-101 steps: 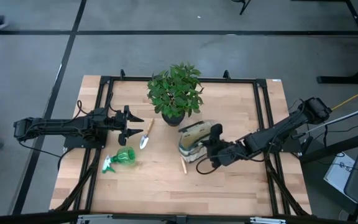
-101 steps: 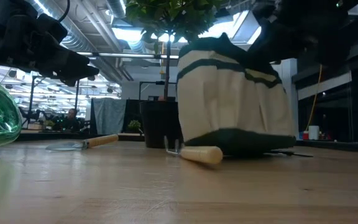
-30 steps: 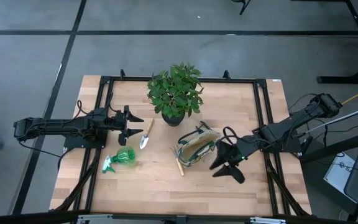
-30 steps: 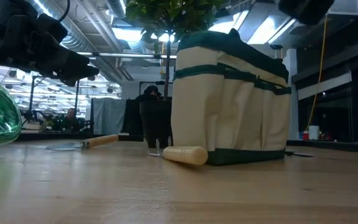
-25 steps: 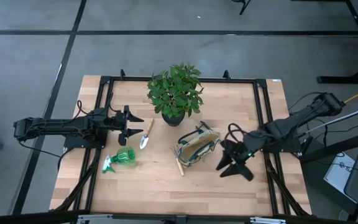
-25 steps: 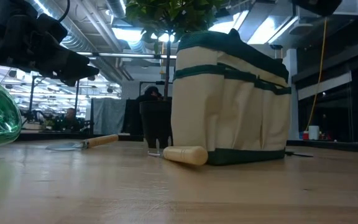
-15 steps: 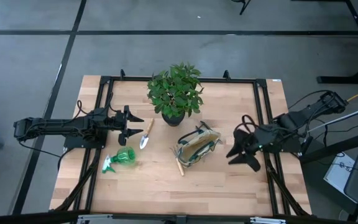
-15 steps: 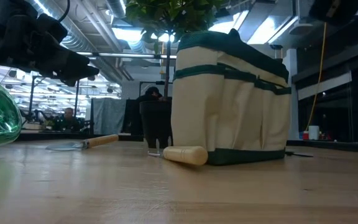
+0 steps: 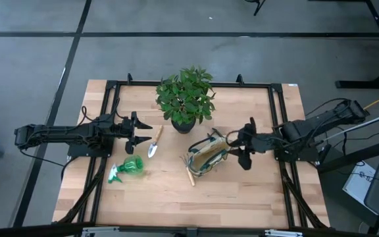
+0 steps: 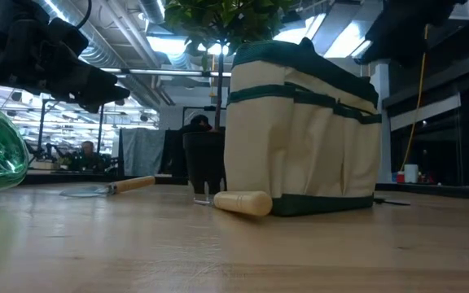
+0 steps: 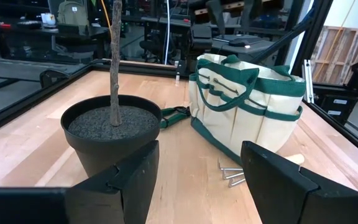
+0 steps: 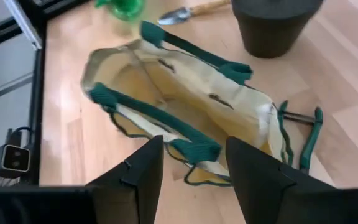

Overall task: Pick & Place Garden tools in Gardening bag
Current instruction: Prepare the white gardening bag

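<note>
Grey floor with dark lines surrounds a pale wood table (image 9: 242, 191) edged by a black frame. No brand, label or writing can be read on anything here.

At the table's middle stands the bag (image 9: 206, 155), upright and open at the top, cream with green trim and green loop handles. The right wrist view looks down into its mouth (image 12: 185, 99); nothing can be made out inside. The rake (image 9: 191, 173) lies just beside the bag on the side toward the table's near edge, its wooden handle (image 10: 241, 203) and prongs (image 11: 230, 175) on the wood. The shears (image 12: 303, 134), green-handled, lie flat against the bag's far side, between the bag and the plant (image 9: 185, 97). The plant's black pot (image 11: 112, 138) stands near the bag, between it and the left gripper.

The trowel (image 9: 154, 142) lies just to the left of the pot, blade toward the near edge. The bottle (image 9: 127, 168), translucent green, lies on its side nearer the front left, apart from the trowel.

The left gripper (image 9: 143, 131) hovers beside the trowel's handle end, fingers spread apart and holding nothing. The right gripper (image 9: 241, 146) hangs just to the right of the bag, above the table, fingers apart and empty, pointing at the bag's opening.
</note>
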Action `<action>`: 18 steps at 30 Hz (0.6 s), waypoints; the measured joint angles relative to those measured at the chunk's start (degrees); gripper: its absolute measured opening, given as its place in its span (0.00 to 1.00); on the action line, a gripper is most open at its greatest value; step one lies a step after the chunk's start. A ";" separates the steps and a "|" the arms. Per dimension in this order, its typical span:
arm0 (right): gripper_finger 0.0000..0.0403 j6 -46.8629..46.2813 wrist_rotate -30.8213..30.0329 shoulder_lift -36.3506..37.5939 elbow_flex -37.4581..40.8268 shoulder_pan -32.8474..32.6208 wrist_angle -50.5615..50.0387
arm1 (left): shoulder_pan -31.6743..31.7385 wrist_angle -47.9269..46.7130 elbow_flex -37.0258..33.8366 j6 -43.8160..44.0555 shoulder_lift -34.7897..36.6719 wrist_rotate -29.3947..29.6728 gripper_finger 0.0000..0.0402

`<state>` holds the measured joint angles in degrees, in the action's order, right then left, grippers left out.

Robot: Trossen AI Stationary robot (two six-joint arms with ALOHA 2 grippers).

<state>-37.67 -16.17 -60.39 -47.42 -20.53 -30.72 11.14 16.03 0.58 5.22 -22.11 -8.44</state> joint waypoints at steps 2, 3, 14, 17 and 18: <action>0.44 0.06 1.05 -0.69 0.00 2.03 -0.09 | 0.00 0.00 0.00 0.00 0.00 0.01 0.56; 0.44 0.17 1.18 -0.91 0.02 3.05 -0.21 | -0.01 0.00 -0.01 0.00 0.00 0.00 0.56; 0.44 10.68 4.58 -1.75 0.00 10.14 -2.39 | 0.00 0.00 0.00 0.02 0.00 -0.01 0.56; 0.44 13.28 3.22 -3.02 0.00 10.16 -2.90 | 0.01 0.00 -0.02 0.02 0.02 -0.01 0.56; 0.44 14.25 2.72 -3.71 0.00 10.18 -2.93 | 0.01 0.00 0.00 0.02 0.00 -0.01 0.56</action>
<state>-23.41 -13.46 -64.10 -47.42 -10.35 -33.65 11.15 16.03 0.58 5.23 -22.11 -8.45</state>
